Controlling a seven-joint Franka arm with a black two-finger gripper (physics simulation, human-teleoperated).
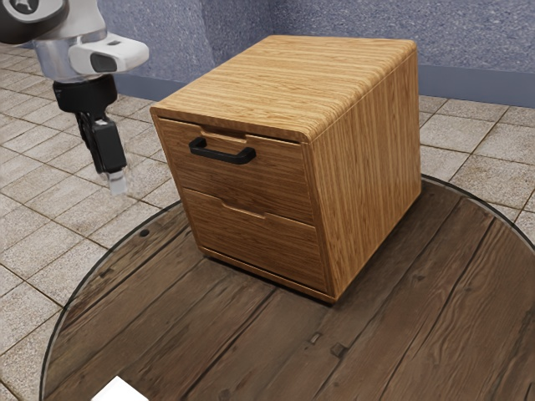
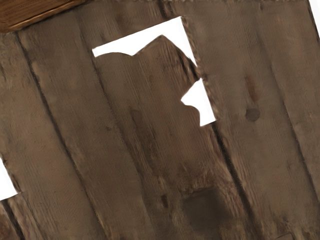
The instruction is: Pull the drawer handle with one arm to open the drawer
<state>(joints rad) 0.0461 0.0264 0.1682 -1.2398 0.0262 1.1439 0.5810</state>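
Note:
A light wooden cabinet (image 1: 334, 92) stands on a round dark wooden table (image 1: 418, 317). It has two drawers in its front. The top drawer (image 1: 251, 171) carries a black bar handle (image 1: 221, 151) and sits flush with the cabinet front. The lower drawer (image 1: 251, 234) is also flush and has no handle that I can see. My gripper (image 1: 117, 180) hangs pointing down, well off to the exterior view's left of the handle and a little lower, touching nothing. In the wrist view, table planks (image 2: 150, 165) lie under my hand, with an edge of the cabinet (image 2: 30, 10) at one corner.
A small white object (image 1: 117, 391) lies at the table's near edge. Grey tiled floor (image 1: 50, 209) surrounds the table, and a blue-grey wall (image 1: 468, 33) stands behind the cabinet. White patches (image 2: 200, 100) show among the planks in the wrist view.

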